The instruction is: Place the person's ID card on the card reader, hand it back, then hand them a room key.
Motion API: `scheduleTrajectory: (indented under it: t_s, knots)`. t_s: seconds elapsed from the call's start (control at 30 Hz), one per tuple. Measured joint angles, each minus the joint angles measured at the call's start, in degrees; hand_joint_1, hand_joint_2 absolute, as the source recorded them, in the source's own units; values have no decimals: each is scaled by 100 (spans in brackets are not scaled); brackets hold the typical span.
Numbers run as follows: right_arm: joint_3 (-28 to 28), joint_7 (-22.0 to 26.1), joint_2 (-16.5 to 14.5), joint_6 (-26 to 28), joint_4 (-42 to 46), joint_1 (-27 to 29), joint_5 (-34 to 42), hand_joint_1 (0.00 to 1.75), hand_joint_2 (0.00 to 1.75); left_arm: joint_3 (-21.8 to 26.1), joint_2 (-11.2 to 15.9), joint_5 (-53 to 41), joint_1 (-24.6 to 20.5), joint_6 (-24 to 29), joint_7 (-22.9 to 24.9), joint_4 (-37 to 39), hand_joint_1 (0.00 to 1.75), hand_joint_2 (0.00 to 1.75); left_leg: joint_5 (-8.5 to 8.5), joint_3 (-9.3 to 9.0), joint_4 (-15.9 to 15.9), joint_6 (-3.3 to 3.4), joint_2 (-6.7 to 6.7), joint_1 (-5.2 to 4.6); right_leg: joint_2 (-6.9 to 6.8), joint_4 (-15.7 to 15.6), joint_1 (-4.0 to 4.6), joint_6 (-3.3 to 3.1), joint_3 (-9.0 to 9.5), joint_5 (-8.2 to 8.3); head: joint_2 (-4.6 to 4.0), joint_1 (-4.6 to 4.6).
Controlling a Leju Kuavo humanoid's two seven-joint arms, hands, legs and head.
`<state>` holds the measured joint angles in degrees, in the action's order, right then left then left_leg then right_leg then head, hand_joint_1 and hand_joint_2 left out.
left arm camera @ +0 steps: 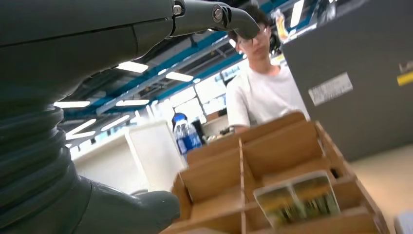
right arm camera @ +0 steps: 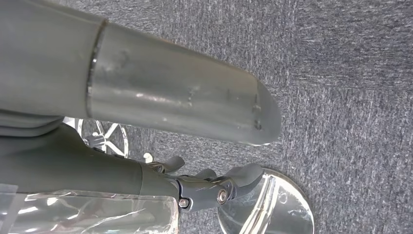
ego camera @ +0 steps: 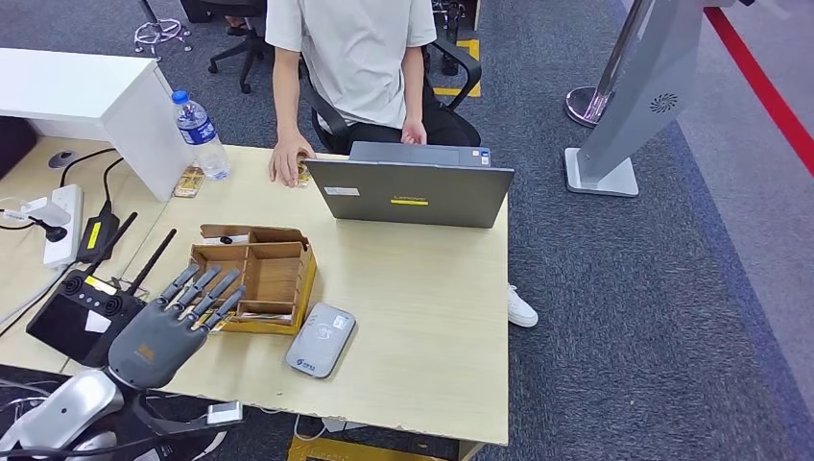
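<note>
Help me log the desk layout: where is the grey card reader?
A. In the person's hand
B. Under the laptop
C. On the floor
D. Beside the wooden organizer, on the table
D: the card reader lies flat on the table, right beside the wooden organizer.

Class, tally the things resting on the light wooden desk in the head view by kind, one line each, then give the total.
Laptop: 1
Water bottle: 1
Wooden organiser box: 1
Card reader: 1
Total: 4
</note>
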<state>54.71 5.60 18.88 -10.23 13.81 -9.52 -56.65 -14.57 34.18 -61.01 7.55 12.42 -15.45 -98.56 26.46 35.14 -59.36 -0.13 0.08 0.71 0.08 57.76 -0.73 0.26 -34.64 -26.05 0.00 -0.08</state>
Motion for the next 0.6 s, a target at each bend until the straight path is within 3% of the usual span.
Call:
scheduleTrajectory:
  t_s: [0.27,0.6]
  knots:
    - [-2,-22,0,0,5,-51,-62,0,0,-356,-478,-86,-177,127,121,455,0,175,0,0,-1,1,-2,0,-1,0,0,0,0,1,0,1]
    - [-38,-76,0,2,5,-112,-96,0,0,-527,-1146,-324,-572,668,540,973,0,175,0,0,-2,1,-3,0,-2,0,0,1,1,1,0,1]
